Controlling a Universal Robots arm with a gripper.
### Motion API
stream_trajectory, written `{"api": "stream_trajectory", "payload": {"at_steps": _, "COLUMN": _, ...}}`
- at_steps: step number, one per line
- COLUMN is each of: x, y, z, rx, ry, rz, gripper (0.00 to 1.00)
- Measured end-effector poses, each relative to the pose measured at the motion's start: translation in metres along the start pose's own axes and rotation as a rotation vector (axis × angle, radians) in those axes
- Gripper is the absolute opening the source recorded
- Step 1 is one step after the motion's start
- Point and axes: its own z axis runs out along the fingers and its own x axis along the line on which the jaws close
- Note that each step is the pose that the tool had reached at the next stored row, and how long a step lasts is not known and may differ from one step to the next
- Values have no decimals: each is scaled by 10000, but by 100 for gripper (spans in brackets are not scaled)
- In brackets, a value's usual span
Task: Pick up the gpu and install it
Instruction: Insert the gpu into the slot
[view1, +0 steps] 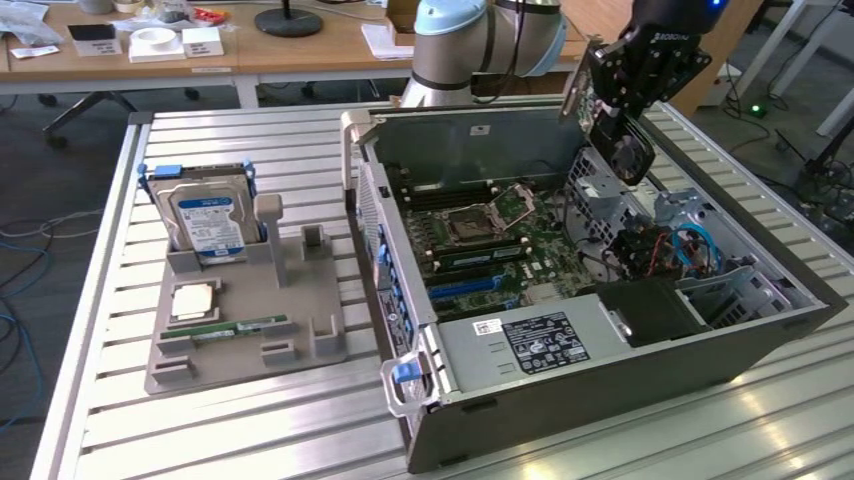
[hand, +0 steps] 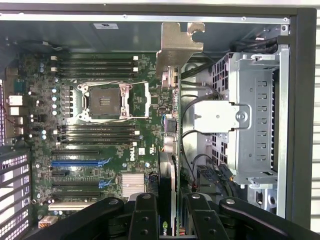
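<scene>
With gripper (hand: 171, 222) clamped on the gpu (hand: 172, 150) above the open case (view1: 601, 390), hold upright, long edge crosswise to the blue slot (hand: 80, 162).

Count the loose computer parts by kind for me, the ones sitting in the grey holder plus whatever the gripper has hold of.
Hard drive, standing in the grey holder: 1
Square chip, lying in the holder: 1
RAM stick, lying in the holder: 1
gpu, clamped in the gripper above the open case: 1
Total: 4
</scene>
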Motion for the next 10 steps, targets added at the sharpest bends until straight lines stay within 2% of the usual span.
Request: {"api": "stream_trajectory", "payload": {"at_steps": 10, "x": 0, "y": 0, "z": 0, "rx": -9, "ry": 26, "rz": -587, "gripper": 26}}
